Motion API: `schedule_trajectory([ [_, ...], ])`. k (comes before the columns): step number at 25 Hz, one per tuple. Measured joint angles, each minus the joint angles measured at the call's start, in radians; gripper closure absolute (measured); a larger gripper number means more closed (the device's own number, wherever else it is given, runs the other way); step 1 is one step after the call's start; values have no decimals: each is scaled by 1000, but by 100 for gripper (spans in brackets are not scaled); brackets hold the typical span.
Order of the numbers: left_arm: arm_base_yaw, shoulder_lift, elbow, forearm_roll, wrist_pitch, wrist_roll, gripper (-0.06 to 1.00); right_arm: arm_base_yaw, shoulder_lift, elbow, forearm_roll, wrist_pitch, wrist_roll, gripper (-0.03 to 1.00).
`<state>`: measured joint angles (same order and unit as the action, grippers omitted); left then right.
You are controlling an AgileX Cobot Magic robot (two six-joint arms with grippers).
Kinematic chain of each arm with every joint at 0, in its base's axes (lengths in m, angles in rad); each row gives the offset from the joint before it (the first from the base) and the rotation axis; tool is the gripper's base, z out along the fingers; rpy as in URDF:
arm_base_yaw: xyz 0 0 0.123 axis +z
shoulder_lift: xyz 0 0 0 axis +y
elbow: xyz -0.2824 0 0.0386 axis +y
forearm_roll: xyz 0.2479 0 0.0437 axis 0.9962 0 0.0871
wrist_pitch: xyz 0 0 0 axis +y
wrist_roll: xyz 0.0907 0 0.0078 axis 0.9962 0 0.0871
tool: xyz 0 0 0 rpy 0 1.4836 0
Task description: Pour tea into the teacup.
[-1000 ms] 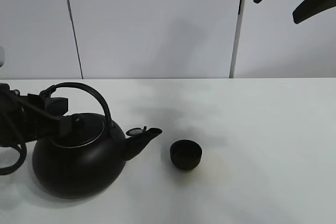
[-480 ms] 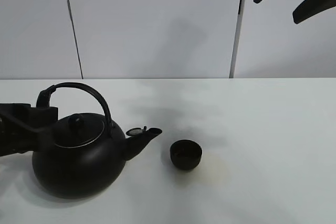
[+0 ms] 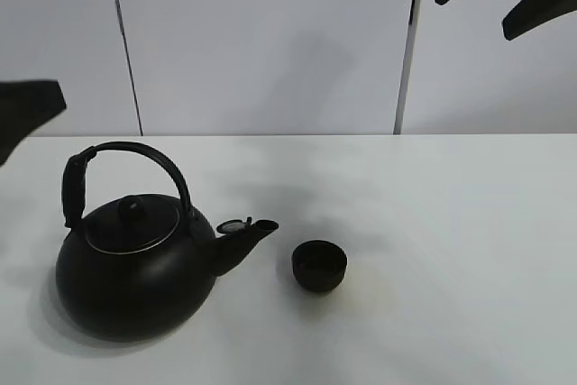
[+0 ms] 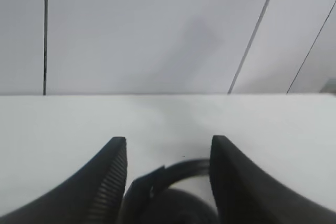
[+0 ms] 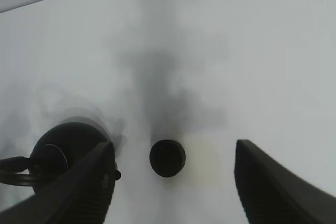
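— Down to the left of the right gripper [image 5: 170, 182], what sits on the white table [image 3: 451, 223]?

— The teacup [image 3: 319, 265], well to the left of its spread, empty jaws; the kettle [image 3: 135, 268] stands beside the cup, spout toward it.

— And the left gripper [image 4: 168, 182]?

— Raised above the kettle's handle, fingers apart, gripping nothing. Beyond both, the tabletop ends at a white panelled wall [image 3: 270, 42] with dark vertical seams.
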<state>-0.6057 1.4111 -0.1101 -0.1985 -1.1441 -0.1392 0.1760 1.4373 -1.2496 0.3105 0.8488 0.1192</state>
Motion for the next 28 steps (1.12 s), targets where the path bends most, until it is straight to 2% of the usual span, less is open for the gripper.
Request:
schedule_trajectory([
  [1,0,-38,-15,12,17,-17,58,0,0,0,0,0,0,51],
  [3,0,-93,-63,47,120,-36,58,0,0,0,0,1,0,51],
  [6,0,-184,-195,132,442,-65,57,0,0,0,0,12,0,51],
  [9,0,-231,-372,189,764,-78,52,0,0,0,0,28,0,51],
  [13,0,-228,-608,193,1131,-93,45,0,0,0,0,55,0,51],
  [16,0,-186,-759,150,1338,-124,43,0,0,0,0,82,0,51],
  [20,0,-72,-931,54,1553,-139,43,0,0,0,0,106,0,51],
  [23,0,33,-1031,-5,1665,-139,43,0,0,0,0,126,0,51],
  [28,5,152,-1142,-29,1796,-150,43,0,0,0,-1,136,-5,51],
])
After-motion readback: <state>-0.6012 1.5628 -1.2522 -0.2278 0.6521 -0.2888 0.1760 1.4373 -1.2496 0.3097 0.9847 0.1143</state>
